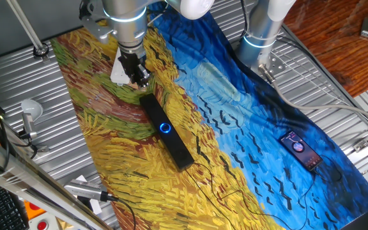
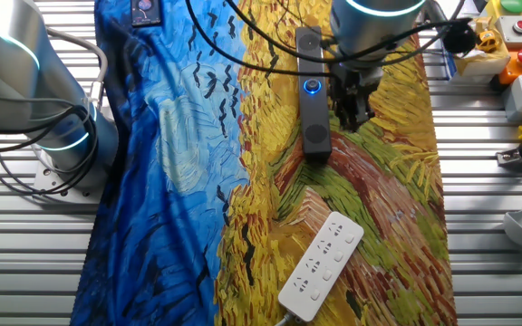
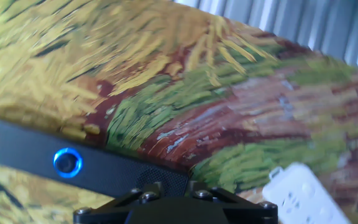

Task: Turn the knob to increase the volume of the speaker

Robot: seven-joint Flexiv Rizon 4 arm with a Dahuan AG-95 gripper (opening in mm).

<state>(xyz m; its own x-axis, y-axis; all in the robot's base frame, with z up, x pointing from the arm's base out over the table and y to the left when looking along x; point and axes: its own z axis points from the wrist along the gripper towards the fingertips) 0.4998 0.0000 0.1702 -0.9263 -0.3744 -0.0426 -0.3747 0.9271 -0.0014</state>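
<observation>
The speaker [image 1: 166,131] is a long black bar lying on the painted cloth, with the knob [image 1: 165,128] glowing blue at its middle. In the other fixed view the speaker [image 2: 314,109] runs up and down and the knob [image 2: 312,87] is lit. My gripper [image 1: 136,73] hovers just beyond the bar's far end, beside the speaker and not touching the knob [image 3: 67,162]. It also shows in the other fixed view [image 2: 352,110], right of the bar. The jaws look open and empty. The hand view shows only the gripper's body at the bottom edge, above the speaker's end [image 3: 160,177].
A white power strip [image 2: 320,263] lies on the cloth past the speaker's end, partly hidden behind the gripper in one fixed view [image 1: 116,74]. A small phone [image 1: 301,150] with a red-lit screen lies on the blue part. Cables cross the cloth near the arm.
</observation>
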